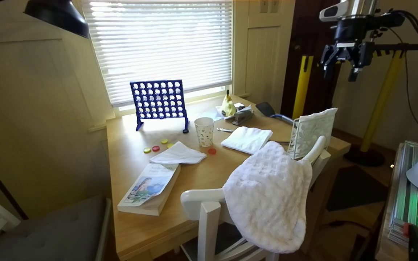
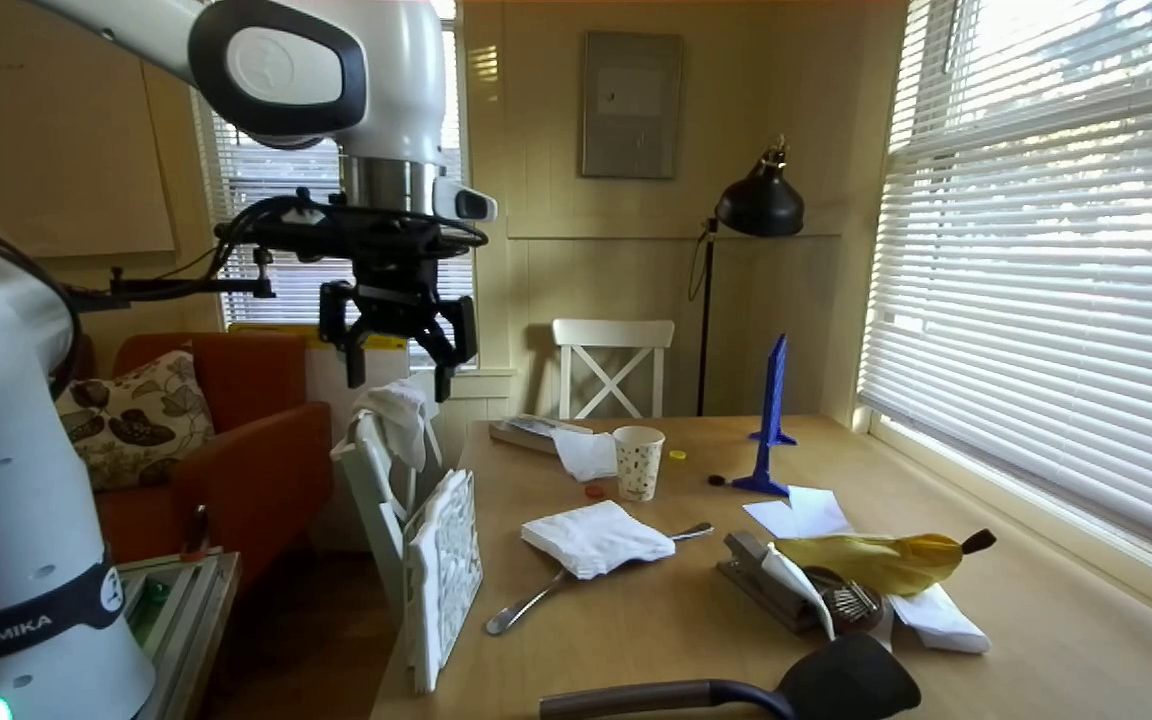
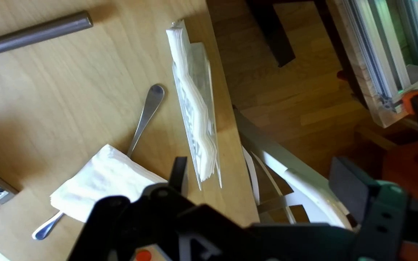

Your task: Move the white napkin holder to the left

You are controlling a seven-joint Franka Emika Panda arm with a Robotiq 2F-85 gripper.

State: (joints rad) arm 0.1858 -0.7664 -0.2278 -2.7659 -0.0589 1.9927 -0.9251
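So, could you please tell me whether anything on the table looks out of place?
Cutlery pokes out from under the folded napkins, as if accidentally covered; coloured discs lie scattered outside the blue grid game.

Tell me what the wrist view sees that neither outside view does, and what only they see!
Only the wrist view: a steep look down inside the white, upright, pattern-sided napkin holder, onto the top edges of its thin white napkins.

Only the exterior views: the blue upright game grid with round holes, the white tapered cup with coloured flecks and the black dome-shaped lampshade.

Shared: that napkin holder, the flat stack of folded white napkins, the pale wooden table and the open black gripper.
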